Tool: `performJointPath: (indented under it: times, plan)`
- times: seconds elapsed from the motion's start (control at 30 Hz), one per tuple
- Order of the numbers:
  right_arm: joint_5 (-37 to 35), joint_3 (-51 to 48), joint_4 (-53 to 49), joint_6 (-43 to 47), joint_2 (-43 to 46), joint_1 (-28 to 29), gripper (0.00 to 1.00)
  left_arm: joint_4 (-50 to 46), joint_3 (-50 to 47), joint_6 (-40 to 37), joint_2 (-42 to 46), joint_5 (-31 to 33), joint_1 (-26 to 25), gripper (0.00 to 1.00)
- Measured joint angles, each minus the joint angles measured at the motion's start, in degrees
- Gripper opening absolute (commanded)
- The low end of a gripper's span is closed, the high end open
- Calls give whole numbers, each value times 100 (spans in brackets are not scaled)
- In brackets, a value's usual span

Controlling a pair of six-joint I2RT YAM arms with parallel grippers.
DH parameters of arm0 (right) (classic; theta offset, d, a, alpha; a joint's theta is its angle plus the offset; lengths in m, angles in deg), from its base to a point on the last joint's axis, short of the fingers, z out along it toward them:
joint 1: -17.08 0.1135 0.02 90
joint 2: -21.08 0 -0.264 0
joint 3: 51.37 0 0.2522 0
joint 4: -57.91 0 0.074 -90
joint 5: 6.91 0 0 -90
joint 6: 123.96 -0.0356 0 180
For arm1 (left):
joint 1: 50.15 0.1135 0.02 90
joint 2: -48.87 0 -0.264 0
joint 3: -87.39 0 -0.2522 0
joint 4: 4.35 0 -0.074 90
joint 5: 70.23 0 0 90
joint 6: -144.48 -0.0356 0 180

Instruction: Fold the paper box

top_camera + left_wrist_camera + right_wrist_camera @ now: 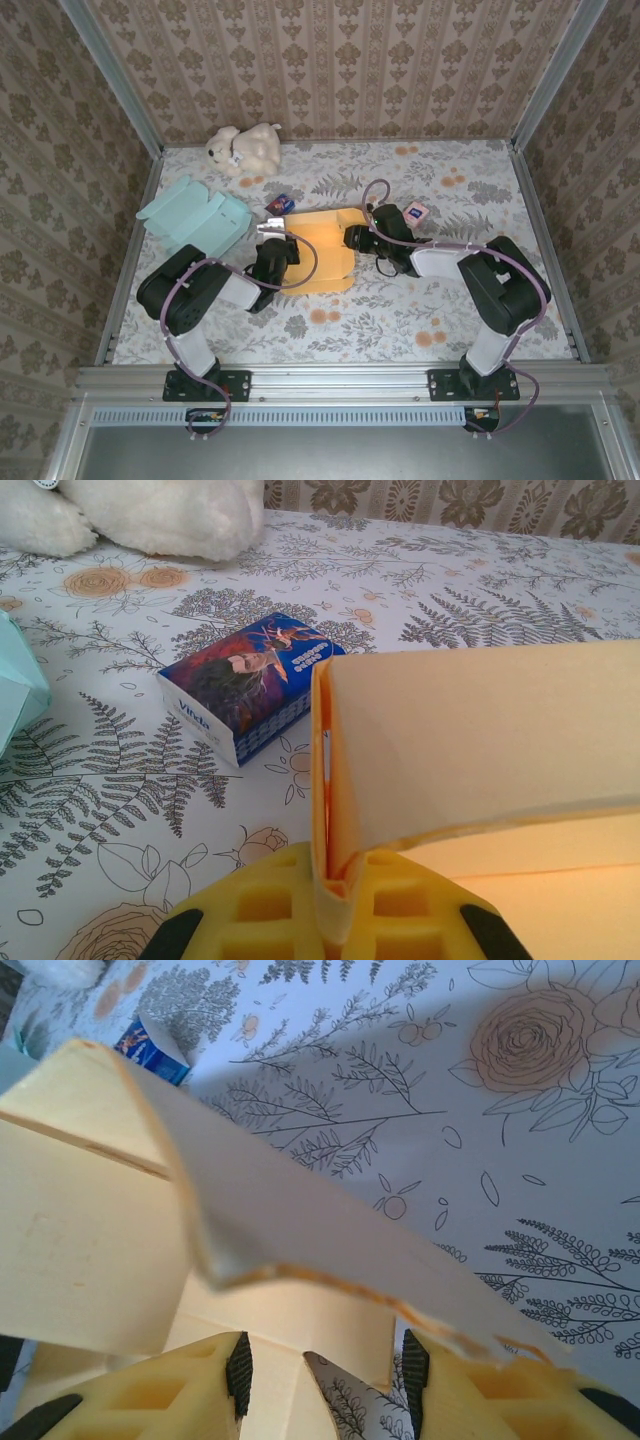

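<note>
Yellow box (322, 245) sits mid-fold: left gripper (330, 910) clamped on its wall, right gripper (327, 1372) jaws apart astride a flap, which probably needs pinching and creasing next.

White plush toy (245, 148) at far edge; blue tissue pack (281, 203) mid-table; pink packet (416, 211) right; floral tablecloth (400, 320).

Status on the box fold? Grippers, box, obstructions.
Left gripper shut on paper box flap. Right gripper jaws apart, straddling another flap. Box mostly flat, flaps raised. Small blue carton close beside the pinched corner.
</note>
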Motion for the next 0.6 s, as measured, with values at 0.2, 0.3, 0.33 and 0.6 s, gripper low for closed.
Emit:
performJointPath:
  times: [0.2, 0.3, 0.33, 0.6]
  plan:
    - [-55, 59, -59, 44, -208, 0, 47, -2, 4, 0, 0, -20, 0, 0]
    - [13, 76, -31, 61, -232, 0, 46, -33, 31, 2, 0, -28, 0, 0]
    - [72, 76, 15, 63, -232, 4, 46, -42, 39, 2, 0, -44, 0, 0]
    - [404, 201, 219, 61, -234, 254, 46, -92, 72, 37, -2, -66, -4, 0]
